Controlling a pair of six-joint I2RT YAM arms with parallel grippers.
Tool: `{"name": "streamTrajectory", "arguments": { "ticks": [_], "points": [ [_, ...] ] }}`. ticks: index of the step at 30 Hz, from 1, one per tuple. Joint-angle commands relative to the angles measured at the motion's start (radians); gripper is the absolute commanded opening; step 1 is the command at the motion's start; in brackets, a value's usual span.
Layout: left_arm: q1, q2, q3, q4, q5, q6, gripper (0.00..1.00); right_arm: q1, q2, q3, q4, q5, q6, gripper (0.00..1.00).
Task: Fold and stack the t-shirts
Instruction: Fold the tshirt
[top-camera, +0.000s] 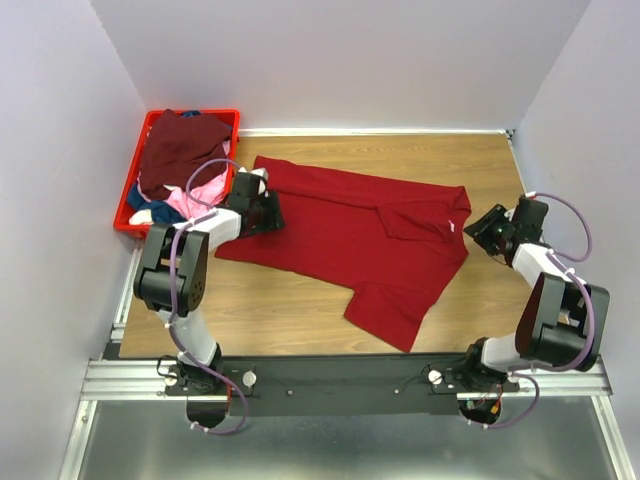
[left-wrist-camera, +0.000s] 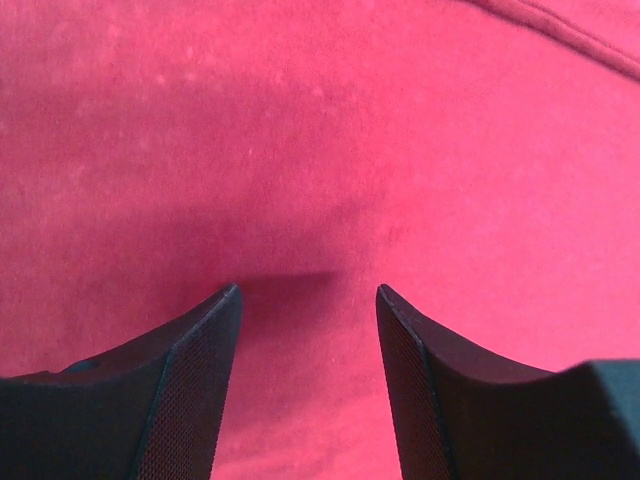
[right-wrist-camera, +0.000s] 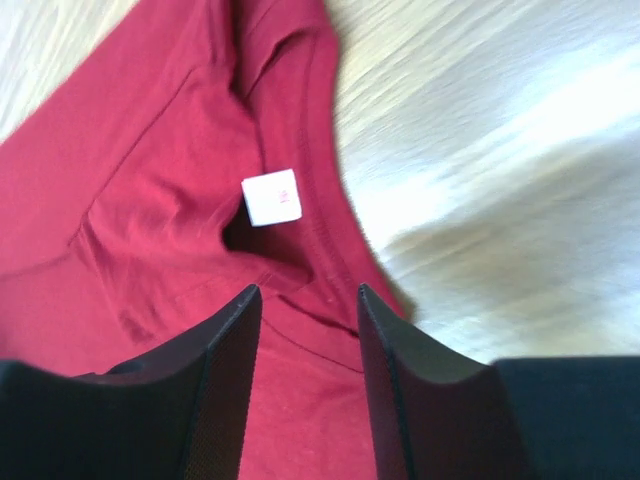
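A bright red cloth t-shirt (top-camera: 350, 240) lay spread flat on the pale wooden table (top-camera: 300, 310), directly beneath the left gripper (top-camera: 262, 212) and reaching across to just short of the right gripper (top-camera: 478, 232). The left gripper's jaws stood apart over plain red cloth at the shirt's left end, with nothing between them; whether the fingertips (left-wrist-camera: 225, 300) touched the fabric was hard to tell. The right gripper (right-wrist-camera: 308, 290) also had its jaws parted and empty, and just ahead of them lay the round neck with its small white square label (right-wrist-camera: 272, 197). Beyond and to the left of the left gripper sat a rigid red plastic crate (top-camera: 125, 195) holding a dark maroon cloth shirt (top-camera: 180, 145), a pink shirt (top-camera: 195, 200) and some blue cloth (top-camera: 140, 203).
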Motion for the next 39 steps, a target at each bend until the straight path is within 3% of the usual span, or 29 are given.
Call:
{"name": "streamTrajectory", "arguments": {
  "ticks": [1,4,15,33,38,39],
  "points": [
    [-0.029,-0.074,0.029,-0.062,-0.024,0.033,0.66,0.038,0.071,0.005,0.028,-0.097,-0.030,0.49],
    [-0.069,-0.128,0.053,-0.061,-0.032,0.068,0.67,0.056,0.112,0.000,0.077,-0.157,-0.040,0.44],
    [-0.093,-0.366,0.012,0.033,-0.057,0.207,0.67,0.060,0.169,-0.003,0.125,-0.177,-0.065,0.42],
    [-0.093,-0.387,-0.025,0.045,-0.057,0.207,0.67,0.060,0.226,0.016,0.177,-0.229,-0.103,0.42],
    [-0.092,-0.384,-0.025,0.045,-0.057,0.207,0.67,0.058,0.229,0.017,0.182,-0.223,-0.109,0.35],
    [-0.093,-0.386,-0.025,0.045,-0.057,0.207,0.67,0.059,0.229,0.019,0.185,-0.225,-0.111,0.29]
  ]
}}
